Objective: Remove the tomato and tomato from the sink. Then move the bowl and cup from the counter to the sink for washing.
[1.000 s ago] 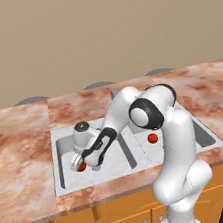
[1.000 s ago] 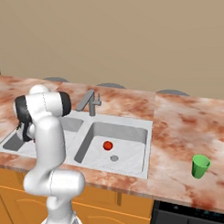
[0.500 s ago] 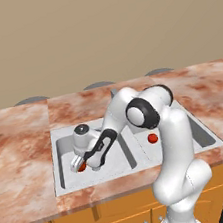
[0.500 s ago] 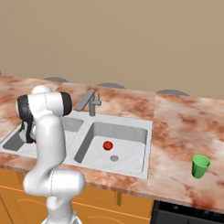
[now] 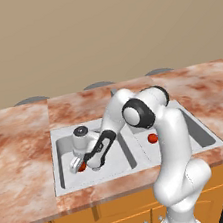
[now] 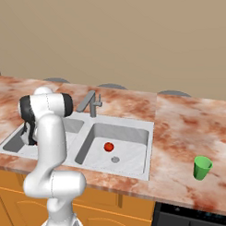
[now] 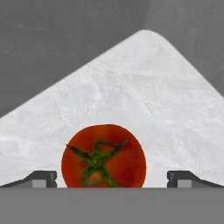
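Marbled red-brown stone runs the length of your table, orange cabinets below it, a plain tan wall behind. Set into it you've got the pale grey sink with its two basins and the angular faucet at the back.

Your arm is bent down into the left basin, and the gripper sits low near the basin floor, right at the darker tomato. From the hand camera you're looking straight at that tomato, green stem star facing you, resting on the pale basin floor. The jaws stand wide: one dark fingertip off to each side of the fruit, with clear gaps, nothing gripped.

Over in the right basin, the brighter tomato lies on the floor just beside the round drain. From the left camera you see it peeking out next to the arm's white link.

Your green cup stands upright on the table, well to the right of the sink and near the front edge.
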Robot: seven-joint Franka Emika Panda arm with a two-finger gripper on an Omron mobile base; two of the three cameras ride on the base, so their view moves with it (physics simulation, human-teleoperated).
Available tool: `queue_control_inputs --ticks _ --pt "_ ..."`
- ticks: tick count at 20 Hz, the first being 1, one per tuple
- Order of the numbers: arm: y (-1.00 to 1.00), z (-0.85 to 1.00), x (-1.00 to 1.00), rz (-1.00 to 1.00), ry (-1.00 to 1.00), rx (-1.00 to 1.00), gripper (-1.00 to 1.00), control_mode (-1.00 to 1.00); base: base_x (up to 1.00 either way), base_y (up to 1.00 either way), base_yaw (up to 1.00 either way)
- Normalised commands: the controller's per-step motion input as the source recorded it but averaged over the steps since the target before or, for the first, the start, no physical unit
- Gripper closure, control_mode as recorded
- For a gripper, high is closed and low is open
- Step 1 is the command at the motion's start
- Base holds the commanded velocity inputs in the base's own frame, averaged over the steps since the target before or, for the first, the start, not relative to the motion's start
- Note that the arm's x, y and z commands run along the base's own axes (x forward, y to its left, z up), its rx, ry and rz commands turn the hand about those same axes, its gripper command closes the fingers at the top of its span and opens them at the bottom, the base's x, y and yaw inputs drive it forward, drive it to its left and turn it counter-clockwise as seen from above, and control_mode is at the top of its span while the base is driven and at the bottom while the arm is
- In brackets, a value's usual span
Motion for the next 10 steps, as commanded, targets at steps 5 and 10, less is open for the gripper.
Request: queue_control_inputs --ticks 5,10 --pt "0.08 -0.12 0.09 0.00 -0.01 0.00 -1.00 -1.00 0.00 0.00 0.00" --pt "0.06 -0.14 0.08 0.00 0.00 0.00 -1.00 -1.00 0.00 0.00 0.00"
